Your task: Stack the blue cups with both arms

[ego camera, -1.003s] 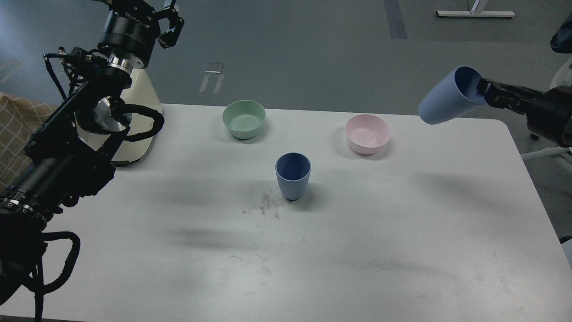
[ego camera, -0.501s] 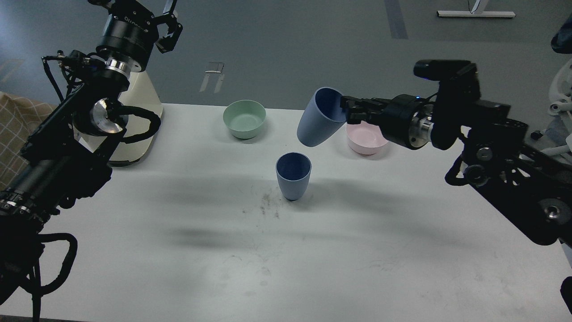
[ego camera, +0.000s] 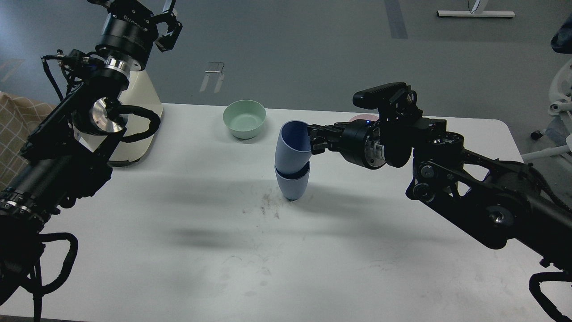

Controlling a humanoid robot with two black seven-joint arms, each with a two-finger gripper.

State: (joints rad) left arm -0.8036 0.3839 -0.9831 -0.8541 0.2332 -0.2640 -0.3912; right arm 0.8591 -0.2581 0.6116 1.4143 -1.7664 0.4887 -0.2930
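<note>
One blue cup (ego camera: pixel 293 185) stands upright on the white table (ego camera: pixel 178 250) near its middle. The second blue cup (ego camera: pixel 291 150) is tilted a little, its base set into the mouth of the standing cup. My right gripper (ego camera: pixel 313 139) is shut on the upper cup's right rim, the arm reaching in from the right. My left gripper (ego camera: pixel 165 24) is raised high at the far left, above the table's back edge, its fingers spread and empty.
A green bowl (ego camera: pixel 244 119) sits at the back of the table. A pink bowl (ego camera: pixel 363 118) is almost hidden behind my right wrist. A cream-coloured base (ego camera: pixel 138 116) stands at the back left, behind my left arm.
My right arm has swung left and down with the blue cup, bringing its base into the standing cup's mouth. The left arm has barely moved.
</note>
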